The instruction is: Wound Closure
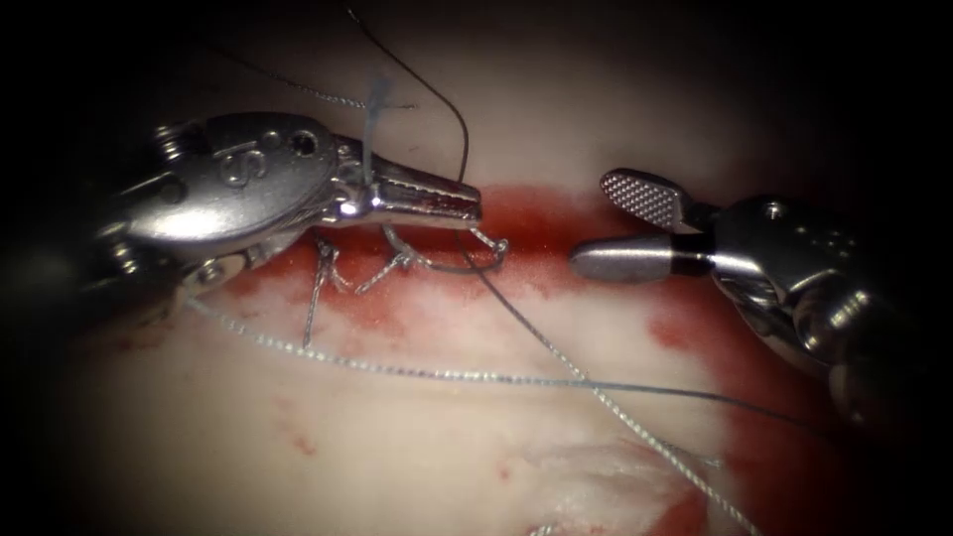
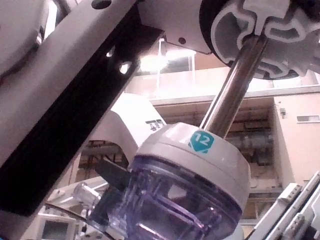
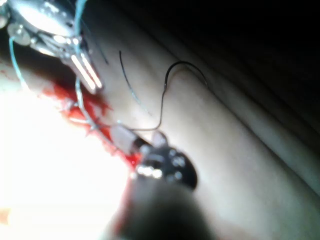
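Observation:
The tissue [image 1: 417, 437] has a cut [image 1: 536, 223] running left to right, wet with red fluid. My left tool [image 1: 467, 203] lies over the cut's left part, jaws shut on pale thread. A loop of thread sags just beneath the jaws, and its far end lies among stitches [image 1: 397, 260] in the cut. Pale thread [image 1: 373, 129] lies over this tool. My right tool [image 1: 596, 226] hovers over the cut to the right, open and holding nothing. The right wrist view has the left tool [image 3: 85, 74] and the right tool [image 3: 131, 142].
A dark thread [image 1: 437, 89] curls down from the top to the left tool's tip. Light thread [image 1: 447, 374] crosses the near tissue from left to right, and another strand [image 1: 635, 422] runs down to the lower right. A red patch [image 1: 695, 333] stains the tissue under the right tool.

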Robot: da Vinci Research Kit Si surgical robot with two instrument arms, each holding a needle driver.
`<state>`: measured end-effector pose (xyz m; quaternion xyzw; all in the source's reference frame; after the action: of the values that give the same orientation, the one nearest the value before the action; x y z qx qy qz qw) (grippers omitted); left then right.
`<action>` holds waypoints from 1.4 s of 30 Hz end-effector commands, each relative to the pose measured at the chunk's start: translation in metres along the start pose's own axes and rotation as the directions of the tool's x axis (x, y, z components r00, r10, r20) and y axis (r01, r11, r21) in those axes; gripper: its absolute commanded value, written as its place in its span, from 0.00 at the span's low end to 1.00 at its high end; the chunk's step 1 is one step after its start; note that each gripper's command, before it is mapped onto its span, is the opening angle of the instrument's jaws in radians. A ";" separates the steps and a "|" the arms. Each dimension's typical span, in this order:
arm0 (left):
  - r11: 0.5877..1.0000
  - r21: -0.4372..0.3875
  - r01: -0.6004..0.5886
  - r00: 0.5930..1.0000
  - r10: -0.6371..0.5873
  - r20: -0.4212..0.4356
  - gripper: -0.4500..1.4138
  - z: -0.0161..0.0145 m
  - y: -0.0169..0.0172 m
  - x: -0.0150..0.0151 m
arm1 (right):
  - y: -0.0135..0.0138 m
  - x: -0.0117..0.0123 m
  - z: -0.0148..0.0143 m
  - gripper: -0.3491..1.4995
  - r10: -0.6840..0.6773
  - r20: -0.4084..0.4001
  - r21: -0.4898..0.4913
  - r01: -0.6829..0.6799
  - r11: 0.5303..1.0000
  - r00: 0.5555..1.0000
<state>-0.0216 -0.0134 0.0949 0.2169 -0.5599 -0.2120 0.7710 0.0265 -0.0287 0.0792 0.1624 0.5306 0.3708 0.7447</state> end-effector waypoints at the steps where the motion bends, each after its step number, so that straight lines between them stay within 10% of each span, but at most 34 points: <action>1: 1.000 -0.012 0.009 1.000 -0.009 0.017 0.00 0.0002 0.0012 -0.0012 | 0.0005 0.0000 0.0011 0.33 -0.134 0.005 0.036 0.134 0.990 0.991; 6: 1.000 -0.027 0.013 1.000 -0.012 0.022 0.00 -0.0002 0.0014 -0.0011 | 0.0008 -0.0009 0.0016 0.30 -0.315 -0.002 0.053 0.315 0.948 0.949; 10: 0.999 -0.034 0.015 1.000 -0.015 0.023 0.00 -0.0005 0.0013 -0.0011 | 0.0011 -0.0012 0.0018 0.65 -0.342 -0.004 0.055 0.341 0.938 0.940; 12: 0.999 -0.035 0.027 0.999 -0.026 0.023 0.00 -0.0005 0.0012 -0.0010 | 0.0009 -0.0011 0.0018 0.65 -0.340 -0.003 0.058 0.339 0.939 0.940; 18: 0.999 -0.034 0.026 1.000 -0.025 0.014 0.00 0.0005 0.0002 0.0009 | -0.0010 -0.0011 0.0021 0.57 0.084 0.028 0.067 -0.086 0.994 0.996; 28: 1.000 -0.016 0.016 0.999 -0.016 -0.042 0.00 0.0018 -0.0007 0.0037 | -0.0044 0.0036 0.0026 0.56 0.574 0.075 0.012 -0.576 0.817 0.815; 42: 1.000 -0.014 0.023 0.999 -0.024 -0.042 0.00 0.0020 -0.0008 0.0036 | -0.0060 -0.0013 0.0051 0.71 0.532 0.338 -0.324 -0.434 0.841 0.776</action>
<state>-0.0221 -0.0176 0.0982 0.2254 -0.5370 -0.2214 0.7822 0.0324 -0.0337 0.0780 0.2811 0.2486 0.5655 0.7344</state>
